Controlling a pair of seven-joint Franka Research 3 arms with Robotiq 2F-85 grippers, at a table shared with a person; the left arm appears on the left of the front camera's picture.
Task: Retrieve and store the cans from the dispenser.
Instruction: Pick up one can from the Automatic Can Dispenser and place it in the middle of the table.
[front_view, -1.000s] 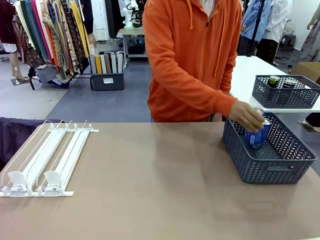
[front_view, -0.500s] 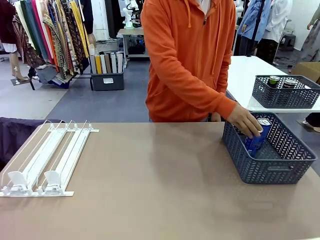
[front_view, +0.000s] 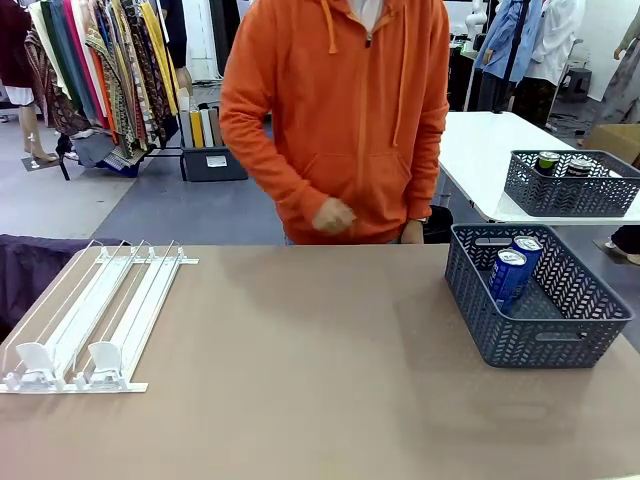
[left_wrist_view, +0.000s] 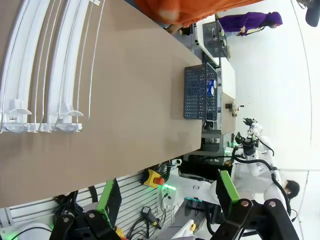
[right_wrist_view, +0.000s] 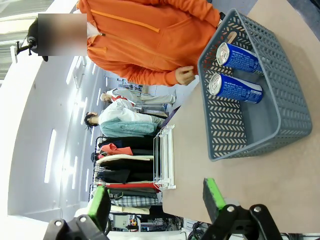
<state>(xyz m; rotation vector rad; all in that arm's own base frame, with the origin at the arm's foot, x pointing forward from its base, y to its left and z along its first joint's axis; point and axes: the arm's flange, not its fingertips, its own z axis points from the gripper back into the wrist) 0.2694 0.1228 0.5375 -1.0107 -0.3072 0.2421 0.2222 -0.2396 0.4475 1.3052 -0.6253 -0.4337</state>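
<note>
The white dispenser (front_view: 90, 315) lies at the table's left, its lanes holding no cans and two pusher blocks at its near end. Two blue cans (front_view: 507, 277) (front_view: 527, 254) lean inside the dark grey basket (front_view: 545, 345) at the right; the right wrist view shows these cans (right_wrist_view: 235, 88) (right_wrist_view: 240, 56) side by side. My left gripper (left_wrist_view: 167, 195) is open, high above the table, with the dispenser (left_wrist_view: 45, 60) in view. My right gripper (right_wrist_view: 156, 202) is open too, well back from the basket (right_wrist_view: 295, 100). Two dark cans (front_view: 547, 160) (front_view: 580, 167) stand in another basket.
A person in an orange hoodie stands at the far edge, one hand (front_view: 333, 216) held at the waist. The second grey basket (front_view: 570, 190) sits on a white table at the back right. Bare tabletop (front_view: 320, 360) stretches between dispenser and basket.
The person has let go of the second blue can in the basket, pulled the hand back to the waist and stepped toward the picture's left.
</note>
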